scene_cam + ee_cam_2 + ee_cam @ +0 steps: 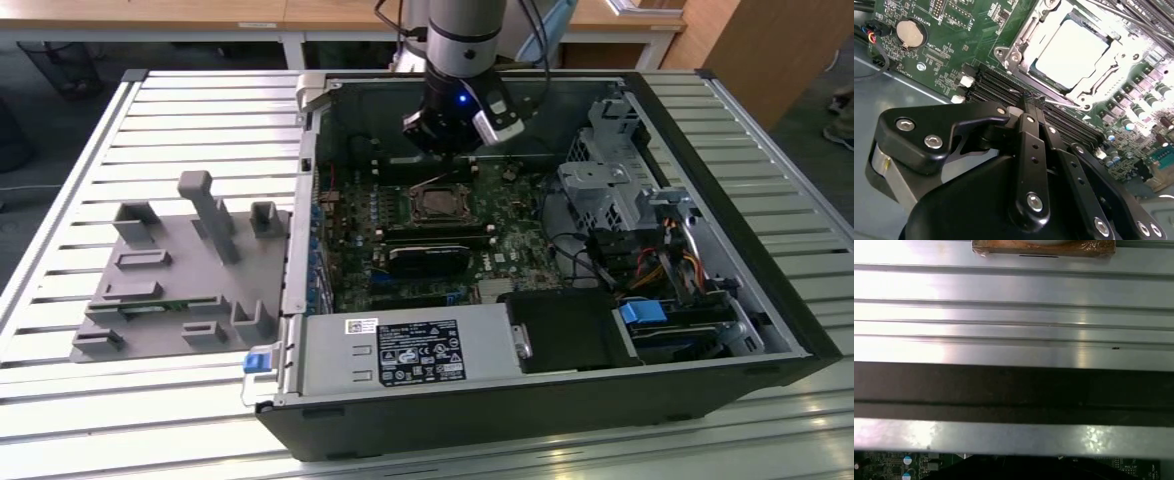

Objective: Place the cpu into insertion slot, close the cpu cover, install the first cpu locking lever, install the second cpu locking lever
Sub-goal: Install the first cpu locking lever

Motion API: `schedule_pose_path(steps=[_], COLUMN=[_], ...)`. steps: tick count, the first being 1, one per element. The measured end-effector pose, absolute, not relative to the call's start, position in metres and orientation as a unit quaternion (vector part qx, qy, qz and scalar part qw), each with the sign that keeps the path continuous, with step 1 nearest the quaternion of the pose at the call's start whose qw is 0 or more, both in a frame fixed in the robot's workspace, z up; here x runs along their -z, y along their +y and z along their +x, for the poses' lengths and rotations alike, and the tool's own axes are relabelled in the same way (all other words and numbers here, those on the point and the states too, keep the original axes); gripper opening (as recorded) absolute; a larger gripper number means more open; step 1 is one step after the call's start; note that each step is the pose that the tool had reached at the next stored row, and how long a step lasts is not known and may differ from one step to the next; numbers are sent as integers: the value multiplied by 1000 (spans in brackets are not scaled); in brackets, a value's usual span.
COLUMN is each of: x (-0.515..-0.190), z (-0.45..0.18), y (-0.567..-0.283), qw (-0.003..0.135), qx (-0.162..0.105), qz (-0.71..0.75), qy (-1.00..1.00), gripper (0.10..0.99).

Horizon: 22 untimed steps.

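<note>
- Gripper [1034,107] fingers, in the second wrist view, are pressed together with nothing between them, tips just short of the socket's near edge.
- That same view shows the cpu [1071,50] lying flat in the insertion slot [1019,75], with the cpu cover [1101,75] down around it, bright under glare; a coin battery [910,32] sits on the green motherboard [954,55] well off to the side.
- The exterior view gives the wider scene: an open computer case [561,400] on a slatted metal table [160,120], a grey fixture [174,270] on its left.
- The arm [467,40] comes down vertically into the case, its wrist hanging just behind the socket [437,203].
- The first wrist view looks out at table slats [1014,290] and the case's wall [1014,390].
</note>
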<state>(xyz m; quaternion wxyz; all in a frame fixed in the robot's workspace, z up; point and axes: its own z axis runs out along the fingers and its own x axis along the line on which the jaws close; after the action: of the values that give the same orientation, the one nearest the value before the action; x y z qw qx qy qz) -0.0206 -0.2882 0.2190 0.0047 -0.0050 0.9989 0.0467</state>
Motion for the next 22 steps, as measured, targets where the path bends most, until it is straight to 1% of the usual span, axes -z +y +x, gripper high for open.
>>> schedule_pose_path(steps=[13,22], x=[-205,-201], z=[-16,-16], y=[-288,-288], qw=[5,5], qx=[-47,-46], qz=[-5,-5], qy=[999,999], gripper=[122,122])
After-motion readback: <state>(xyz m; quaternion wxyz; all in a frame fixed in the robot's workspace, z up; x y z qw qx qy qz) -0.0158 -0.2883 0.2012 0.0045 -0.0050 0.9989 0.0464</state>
